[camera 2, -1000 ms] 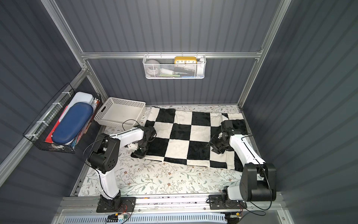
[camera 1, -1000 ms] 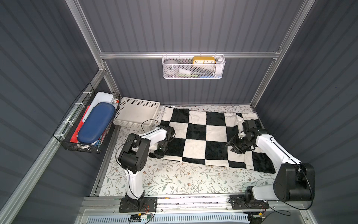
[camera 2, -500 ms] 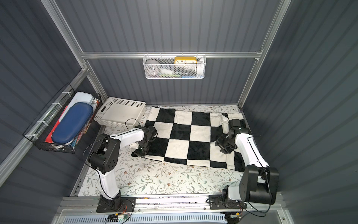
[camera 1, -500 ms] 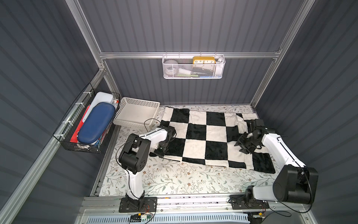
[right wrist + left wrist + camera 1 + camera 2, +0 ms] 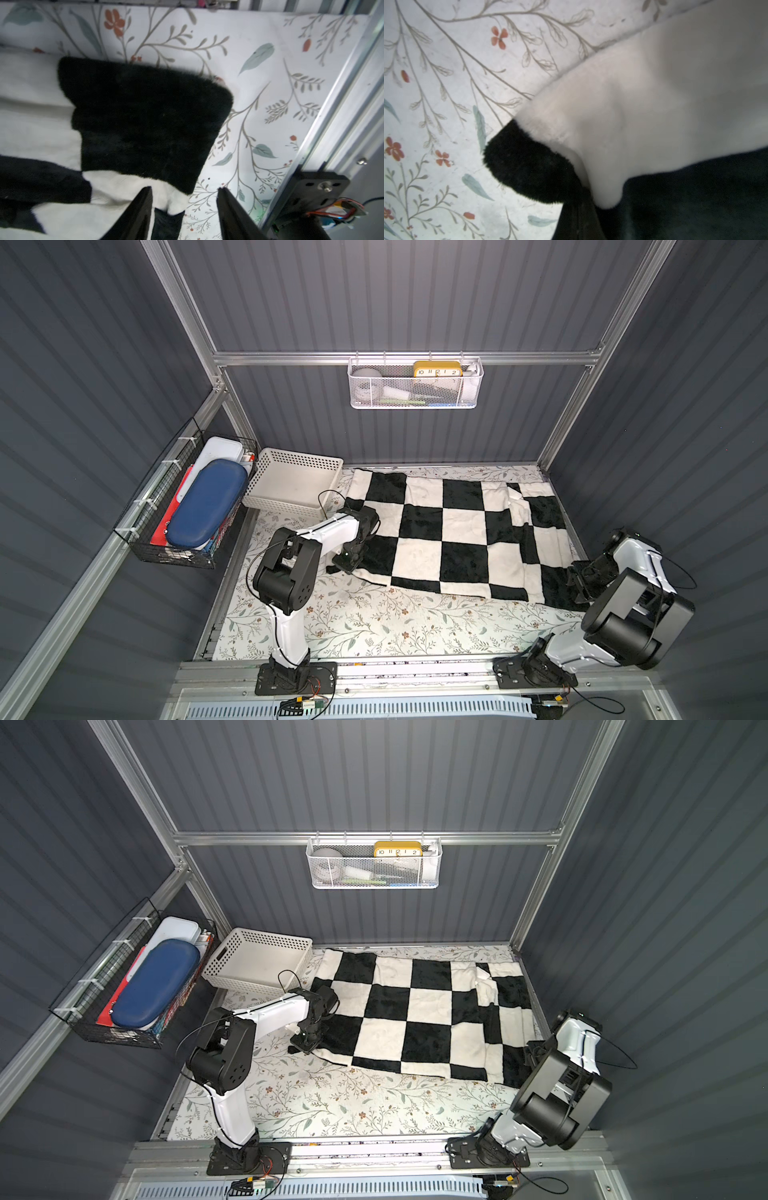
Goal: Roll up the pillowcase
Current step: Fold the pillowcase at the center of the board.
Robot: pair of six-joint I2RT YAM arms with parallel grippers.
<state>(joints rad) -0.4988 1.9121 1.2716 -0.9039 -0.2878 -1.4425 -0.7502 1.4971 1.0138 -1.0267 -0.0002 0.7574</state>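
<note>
Left arm (image 5: pixel 332 531) and right arm (image 5: pixel 636 556): white links, black joints. The right gripper (image 5: pixel 185 188) has tapered black fingers (image 5: pixel 139 212).

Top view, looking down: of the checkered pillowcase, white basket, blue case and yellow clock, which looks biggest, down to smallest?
1. pillowcase
2. white basket
3. blue case, close to the basket and hung nearer the camera, so that pair is unsure
4. yellow clock

Left tool (image 5: pixel 346 564) tips pinching pillowcase (image 5: pixel 633 99)
</note>
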